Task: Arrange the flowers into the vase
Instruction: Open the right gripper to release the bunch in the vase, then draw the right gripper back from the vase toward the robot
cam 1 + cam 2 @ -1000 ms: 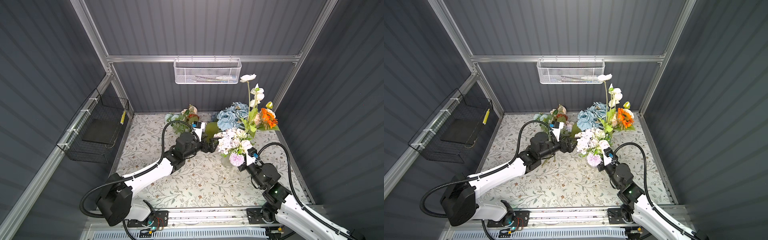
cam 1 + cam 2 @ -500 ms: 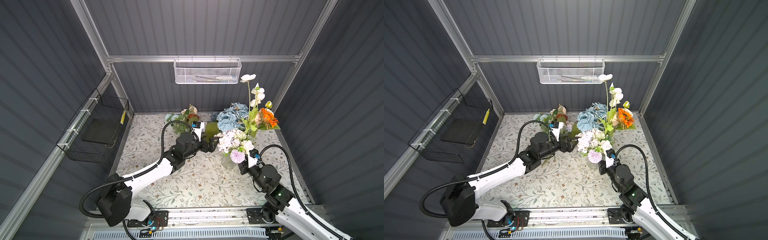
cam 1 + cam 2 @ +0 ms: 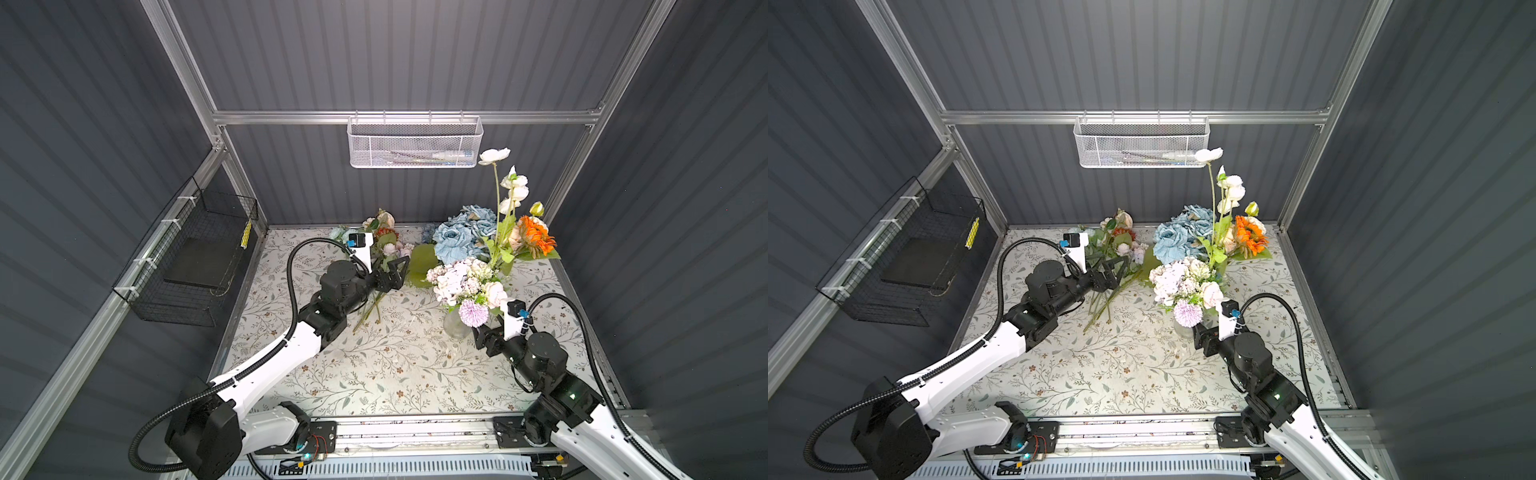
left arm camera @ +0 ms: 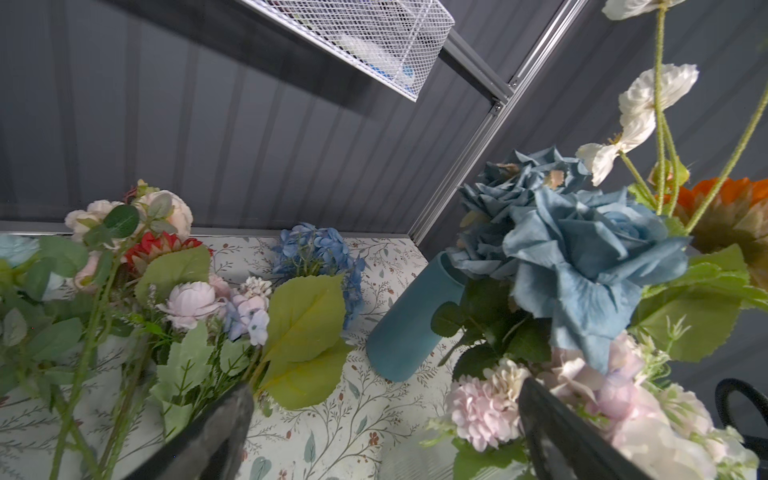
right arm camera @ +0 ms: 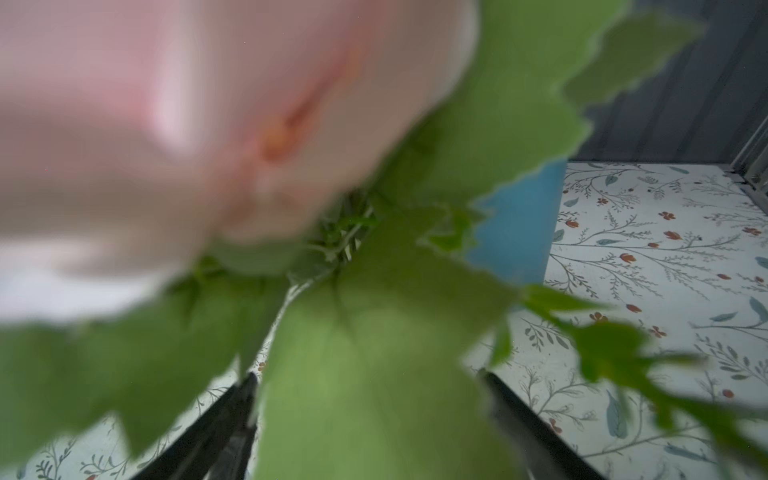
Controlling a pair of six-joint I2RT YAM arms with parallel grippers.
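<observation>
A pink, white and lilac spray (image 3: 465, 282) stands in a clear glass vase (image 3: 455, 326) at right of centre. My right gripper (image 3: 482, 338) is just in front of that vase, open. In the right wrist view its jaws (image 5: 365, 376) stand wide apart around a blurred green leaf without pinching it. Behind, a blue vase (image 4: 411, 320) holds blue roses (image 3: 461, 237), tall white blossoms and an orange flower (image 3: 536, 237). Loose flowers (image 3: 382, 241) lie at the back left with their stems (image 3: 370, 307) pointing forward. My left gripper (image 3: 402, 272) hovers open over them, holding nothing.
A white mesh basket (image 3: 413, 145) hangs on the back wall above the flowers. A black wire basket (image 3: 199, 257) hangs on the left wall. Aluminium frame posts (image 3: 569, 174) mark the back corners, and a rail (image 3: 415, 430) runs along the front edge.
My right gripper is still close beside the glass vase. The spray stays in the glass vase. The left arm has moved left, away from the vases.
</observation>
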